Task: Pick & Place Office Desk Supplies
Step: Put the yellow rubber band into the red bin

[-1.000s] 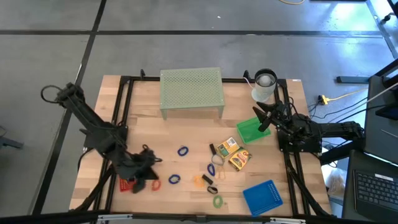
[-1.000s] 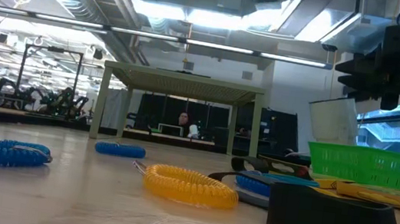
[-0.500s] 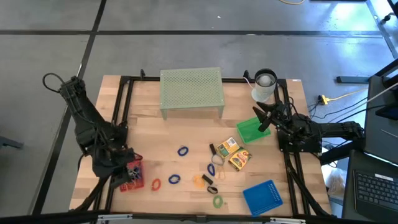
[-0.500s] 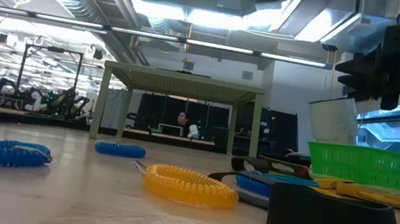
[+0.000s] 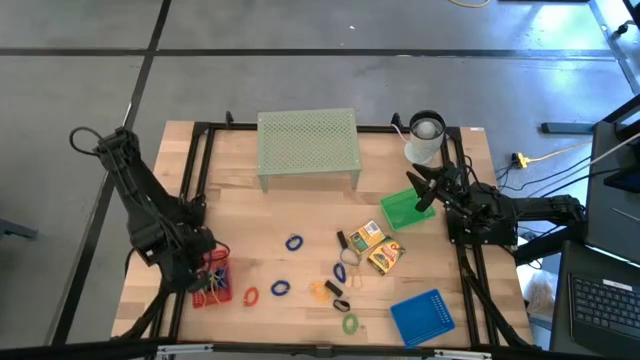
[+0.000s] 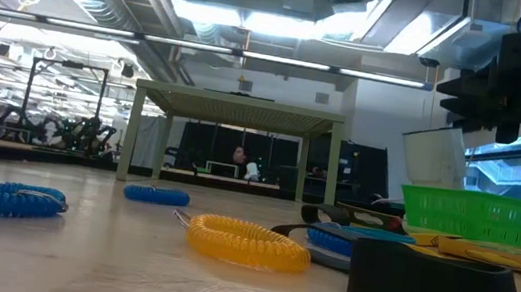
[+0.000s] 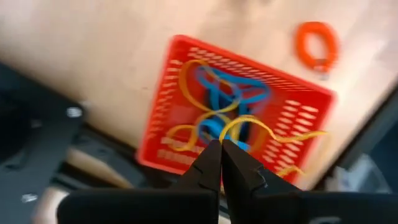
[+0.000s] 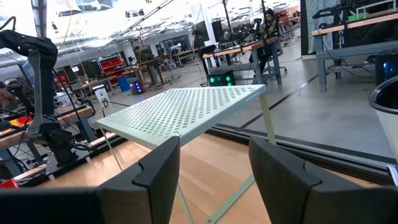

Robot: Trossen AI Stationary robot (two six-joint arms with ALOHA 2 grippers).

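- Wooden tabletop (image 5: 300, 215) framed in black rail is your work area, with a pale green mesh riser (image 5: 308, 145) standing at the far edge and an open workshop hall beyond it.
- Your left gripper (image 7: 221, 149) hangs over the red tray (image 7: 186, 118) at the near left, fingers pressed together with a yellow band between them.
- You can see yellow and blue bands lying tangled inside that tray, so it looks like the drop point for the rings on this side.
- One orange ring (image 5: 250, 296) lies on the wood just right of the tray, apart from it, and reads as your nearest next pick.
- Two blue rings (image 5: 293, 242) sit farther right toward the table's middle.
- Your loose cluster near centre right holds two yellow boxes (image 5: 366, 237), small black clips (image 5: 341, 304) and a green ring (image 5: 350, 323) nearest you.
- Your right gripper (image 5: 420, 192) waits above the green tray (image 5: 400, 208) at the far right, fingers partly open and holding nothing.
- A blue tray (image 5: 421, 317) lies flat at the near right, probably a third sorting spot.
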